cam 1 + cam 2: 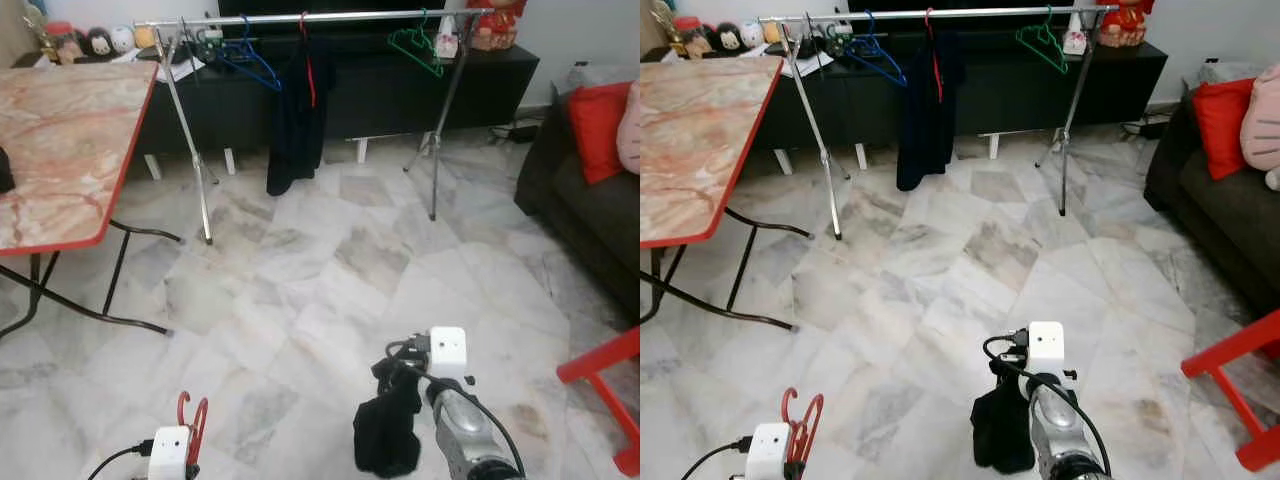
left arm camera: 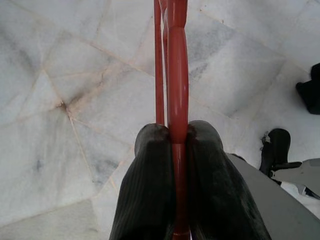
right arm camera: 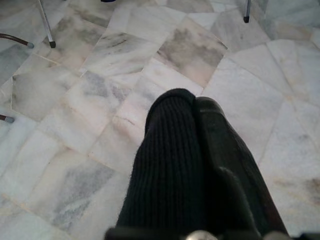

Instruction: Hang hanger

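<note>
The left claw (image 2: 172, 145) is pinching a red hanger (image 2: 176, 75), its two black fingers (image 2: 150, 165) pressed against the red bar from both sides; in the eye views the hanger's hook (image 1: 192, 415) rises above the wrist, low over the marble floor (image 1: 300, 290) and well short of the clothes rail (image 1: 310, 17). The right claw (image 3: 195, 107) is pressed together on a black knitted garment (image 1: 388, 430), which covers one finger and hangs down beside the silver arm. The clothes rail stands across the room on splayed metal legs. On it hang a blue hanger (image 1: 250, 55), a dark garment (image 1: 295, 110) on a red hanger, and a green hanger (image 1: 418, 45). A marble-topped desk (image 1: 60, 150) with a red edge stands to the rail's left, and a dark sofa with a red cushion (image 1: 597, 125) to its right.
</note>
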Controlling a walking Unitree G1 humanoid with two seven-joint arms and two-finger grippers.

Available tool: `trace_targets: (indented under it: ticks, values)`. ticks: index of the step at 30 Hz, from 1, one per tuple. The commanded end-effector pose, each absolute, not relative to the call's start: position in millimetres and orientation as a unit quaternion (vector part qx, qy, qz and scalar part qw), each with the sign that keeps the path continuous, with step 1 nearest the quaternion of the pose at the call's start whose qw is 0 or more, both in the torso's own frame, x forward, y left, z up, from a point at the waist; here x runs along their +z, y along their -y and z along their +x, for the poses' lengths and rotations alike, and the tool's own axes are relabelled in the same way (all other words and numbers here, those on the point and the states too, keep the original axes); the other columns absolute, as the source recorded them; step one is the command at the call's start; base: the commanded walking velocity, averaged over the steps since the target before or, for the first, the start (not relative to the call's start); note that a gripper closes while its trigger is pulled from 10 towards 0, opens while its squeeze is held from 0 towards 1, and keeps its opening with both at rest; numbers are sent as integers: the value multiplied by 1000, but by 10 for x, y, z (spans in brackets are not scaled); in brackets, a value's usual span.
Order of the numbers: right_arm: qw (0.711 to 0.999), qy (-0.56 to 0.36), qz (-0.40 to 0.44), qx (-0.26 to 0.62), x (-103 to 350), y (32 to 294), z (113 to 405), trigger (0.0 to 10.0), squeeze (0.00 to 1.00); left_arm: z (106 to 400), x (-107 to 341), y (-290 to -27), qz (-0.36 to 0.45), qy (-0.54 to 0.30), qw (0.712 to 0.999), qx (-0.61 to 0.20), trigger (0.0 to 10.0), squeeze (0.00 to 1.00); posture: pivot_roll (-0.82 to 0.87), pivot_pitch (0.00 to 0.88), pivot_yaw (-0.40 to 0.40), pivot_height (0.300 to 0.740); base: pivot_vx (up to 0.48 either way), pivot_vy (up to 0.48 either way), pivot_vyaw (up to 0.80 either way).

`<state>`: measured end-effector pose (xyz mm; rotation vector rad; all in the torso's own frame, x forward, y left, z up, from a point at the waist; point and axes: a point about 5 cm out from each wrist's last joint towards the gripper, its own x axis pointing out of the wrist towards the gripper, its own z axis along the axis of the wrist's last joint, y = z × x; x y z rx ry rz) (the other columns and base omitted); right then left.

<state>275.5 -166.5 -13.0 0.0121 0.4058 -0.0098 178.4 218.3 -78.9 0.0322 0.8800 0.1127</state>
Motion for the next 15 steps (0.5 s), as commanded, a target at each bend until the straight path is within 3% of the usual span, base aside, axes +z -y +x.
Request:
trace_targets:
  ticks: [1, 6, 15]
  values:
    - [984, -178, 1, -3, -34, 1672, 2841, 10000, 0, 1818, -773, -2183, 20, -421, 905, 53, 10000, 0, -77, 45, -26, 740, 0, 0, 0]
    - [986, -167, -10, 10, 24, 1651, 2896, 10000, 0, 2027, -650, -2180, 29, -379, 924, 38, 10000, 0, -77, 45, -26, 740, 0, 0, 0]
    - [989, -128, -64, 31, 332, 1781, 3163, 10000, 0, 2704, -135, -2075, 51, -242, 968, -38, 10000, 0, -84, 46, -26, 740, 0, 0, 0]
